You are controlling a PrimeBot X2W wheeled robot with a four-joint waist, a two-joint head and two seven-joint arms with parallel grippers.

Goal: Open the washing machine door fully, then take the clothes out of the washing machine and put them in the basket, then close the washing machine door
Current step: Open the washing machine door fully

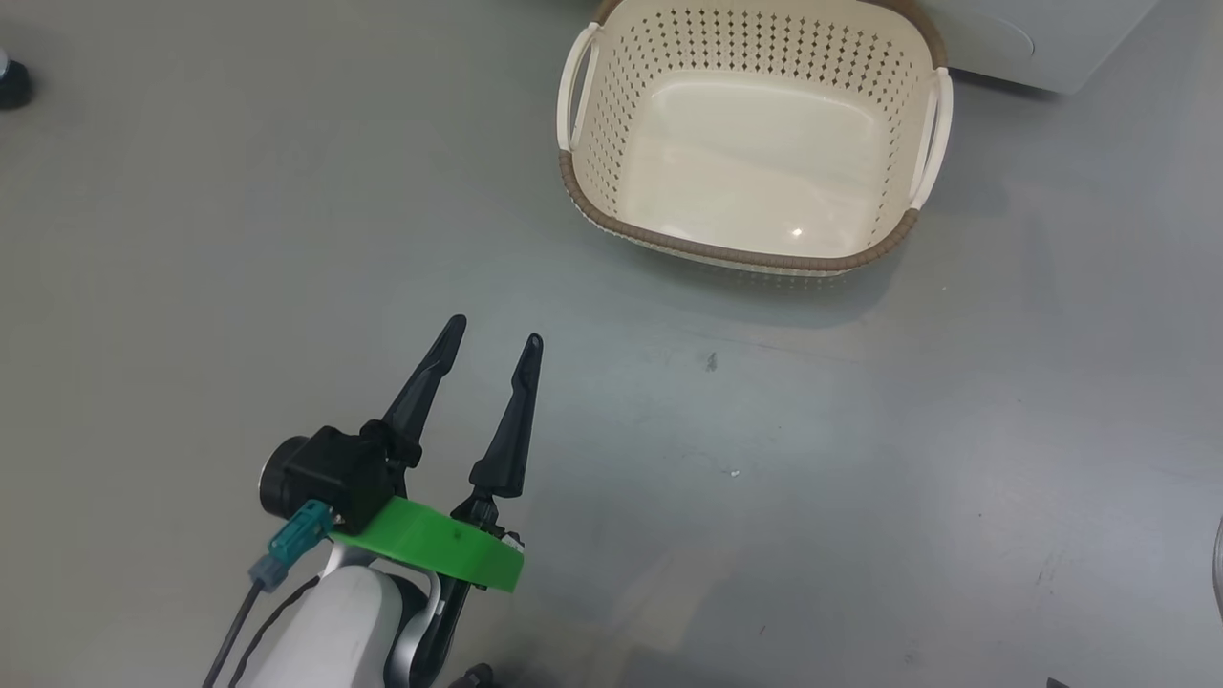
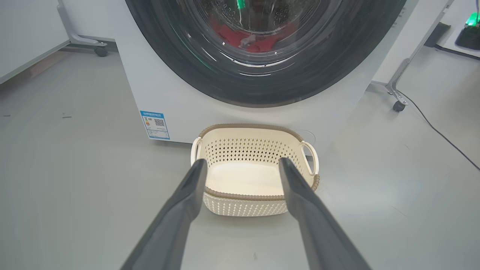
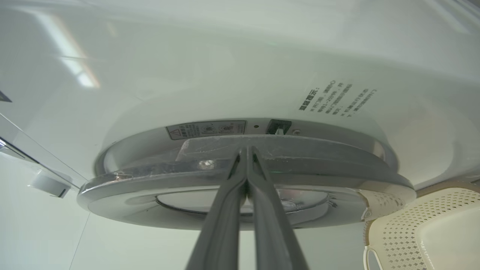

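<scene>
Plainly, the washing machine door (image 2: 262, 92), glossy black rim around clear glass, fronts the white washing machine (image 2: 180, 108), red clothes (image 2: 258, 39) showing behind the glass. We see the cream basket (image 2: 247, 129), brown-rimmed and empty, on the floor (image 2: 75, 168) just before it. A blue label (image 2: 155, 125) with a QR code sits low on the front. Our left claw (image 2: 243, 160) is spread; our right claw (image 3: 246, 150) is pressed together at the door's edge.

light: bright, even | glare: streaks on washing machine (image 3: 86, 75) | shadow: soft beside basket (image 1: 755, 258) | focus: sharp
</scene>
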